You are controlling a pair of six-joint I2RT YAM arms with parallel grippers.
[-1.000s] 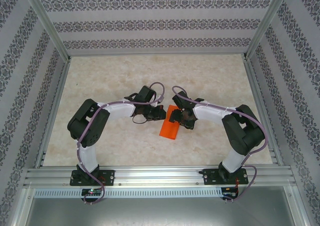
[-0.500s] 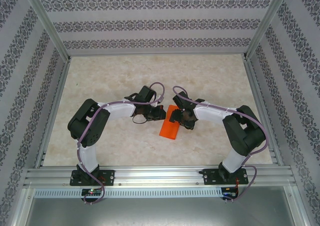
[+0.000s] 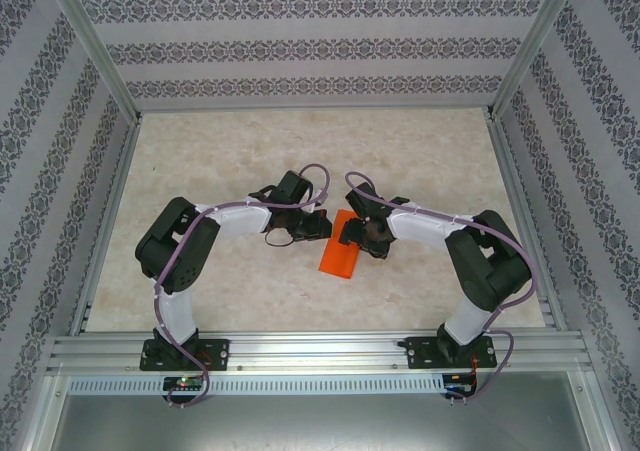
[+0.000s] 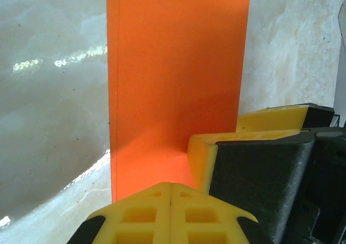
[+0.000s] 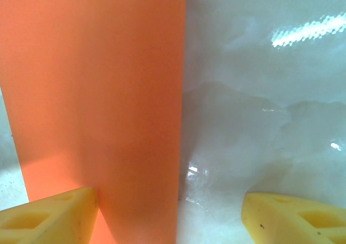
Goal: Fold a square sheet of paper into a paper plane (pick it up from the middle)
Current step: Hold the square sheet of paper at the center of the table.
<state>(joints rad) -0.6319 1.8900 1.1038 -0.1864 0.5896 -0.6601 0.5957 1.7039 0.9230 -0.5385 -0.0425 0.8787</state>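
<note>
The square sheet of paper (image 3: 338,257), bright orange, lies on the table folded into a narrow flat rectangle, not a paper plane. My left gripper (image 3: 322,228) is at its far end with its yellow fingertips (image 4: 170,192) shut together, resting on the paper (image 4: 173,81) with nothing visible between them. My right gripper (image 3: 346,234) faces it from the right, its fingers open and straddling the paper's long edge (image 5: 181,119). One right fingertip (image 5: 51,217) sits over the orange paper (image 5: 97,92) and the other (image 5: 294,217) over bare table. A right finger (image 4: 254,146) shows beside the left fingertips.
The tabletop (image 3: 230,151) is pale marble-patterned, ringed by aluminium rails (image 3: 100,221) and patterned walls. Both arms bend inward from their bases at the near edge, with the two wrists close together over the paper.
</note>
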